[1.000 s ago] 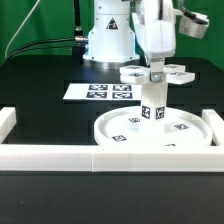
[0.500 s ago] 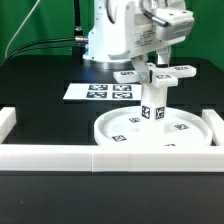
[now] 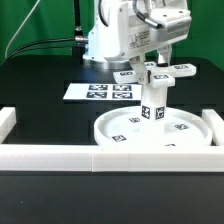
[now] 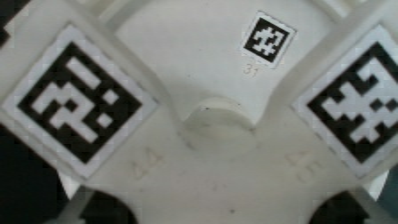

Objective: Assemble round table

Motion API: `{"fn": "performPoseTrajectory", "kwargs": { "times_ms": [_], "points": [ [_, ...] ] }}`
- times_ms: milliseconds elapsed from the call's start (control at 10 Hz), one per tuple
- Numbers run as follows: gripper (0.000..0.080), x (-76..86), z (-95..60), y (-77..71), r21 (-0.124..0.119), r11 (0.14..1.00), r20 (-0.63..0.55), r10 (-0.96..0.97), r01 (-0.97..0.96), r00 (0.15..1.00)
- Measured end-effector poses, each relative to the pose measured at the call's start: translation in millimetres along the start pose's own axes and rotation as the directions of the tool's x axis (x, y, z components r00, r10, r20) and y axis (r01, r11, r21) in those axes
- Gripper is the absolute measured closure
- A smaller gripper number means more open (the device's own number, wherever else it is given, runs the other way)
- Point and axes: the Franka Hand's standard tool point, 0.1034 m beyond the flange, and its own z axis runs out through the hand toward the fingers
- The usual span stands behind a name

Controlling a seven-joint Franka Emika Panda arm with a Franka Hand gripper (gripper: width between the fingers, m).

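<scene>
Where the white border blocks [image 3: 110, 156] fence the near edge of the black table [image 3: 40, 90], the large round rimmed disc [image 3: 190, 132] lies just behind them. On its middle the short thick cylinder [image 3: 152, 103] stands upright, capped by the cross-shaped four-armed piece [image 3: 181, 70], which fills the wrist view [image 4: 196, 120]. Farther back lies the marker board [image 3: 92, 91]. Above hovers the gripper [image 3: 158, 52]; its jaws are partly open.

arm: bent low over table; tool [image 3: 158, 62]: pointing down; jaws partly open
</scene>
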Motion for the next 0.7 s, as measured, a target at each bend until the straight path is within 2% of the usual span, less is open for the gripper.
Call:
{"fn": "performPoseTrajectory", "kwargs": {
  "times_ms": [100,200,400,700],
  "points": [
    [0.0284,-2.0,-7.3,-0.7,0.003,1.000,0.014,-0.029,0.028,0.999],
    [0.0174,-4.9,-17.6,-0.1,0.011,0.999,0.034,-0.053,0.052,0.998],
    [0.0156,-9.8,-32.5,1.7,0.025,0.997,0.065,-0.075,0.073,0.995],
    [0.0150,-8.2,-29.0,2.6,0.026,0.985,0.057,-0.174,0.172,0.983]
  ]
}}
